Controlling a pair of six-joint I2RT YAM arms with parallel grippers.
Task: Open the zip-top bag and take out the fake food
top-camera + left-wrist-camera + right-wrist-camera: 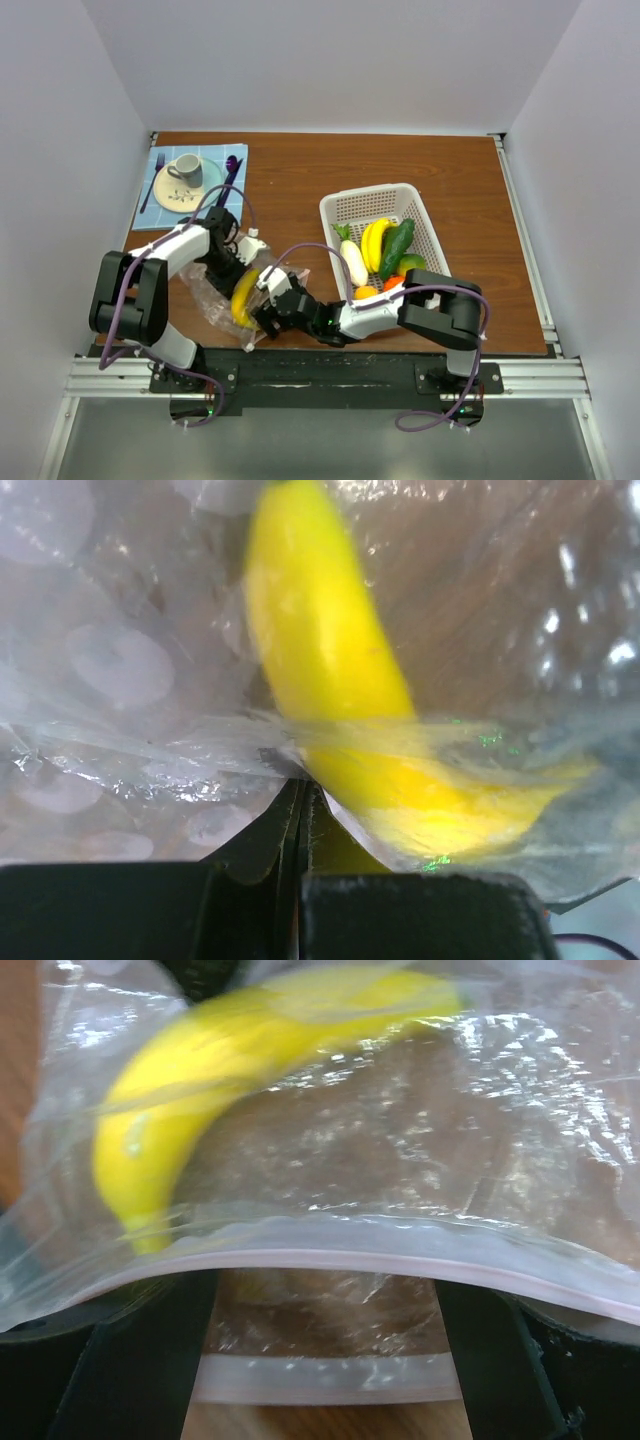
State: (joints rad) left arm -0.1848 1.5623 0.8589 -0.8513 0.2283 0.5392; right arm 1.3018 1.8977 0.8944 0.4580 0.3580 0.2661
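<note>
Top external view first. At the far left back of the table (290, 190) lies a blue cloth (148, 215) with a plate (165, 196) and a cup (185, 168) on it.

Just in front of that is my left gripper (232, 272), low over the zip-top bag (213, 300). The bag lies near the front edge of the table, between my two arms. In the left wrist view my left fingers (270, 830) are pressed together. A thin fold of the clear plastic sits between them, so I think I am pinching the bag there. The view is very close and blurry.

Inside the bag is a yellow banana (243, 295). It is the only food I can see in there.

Next comes my right gripper (262, 312), right at the near side of the bag. In the right wrist view my right fingers (140, 1360) are wide apart. The pink zip strip (380, 1258) runs across in front of them. A second plastic edge lies lower down, away from the pink strip, so the mouth of the bag is open. The banana lies just past the strip. My right fingers are not squeezing anything.

To the right stands a white basket (380, 203), well apart from the bag. In it lie a white piece (353, 262), yellow bananas (375, 243), a dark green piece (397, 245) and an orange (366, 292).
</note>
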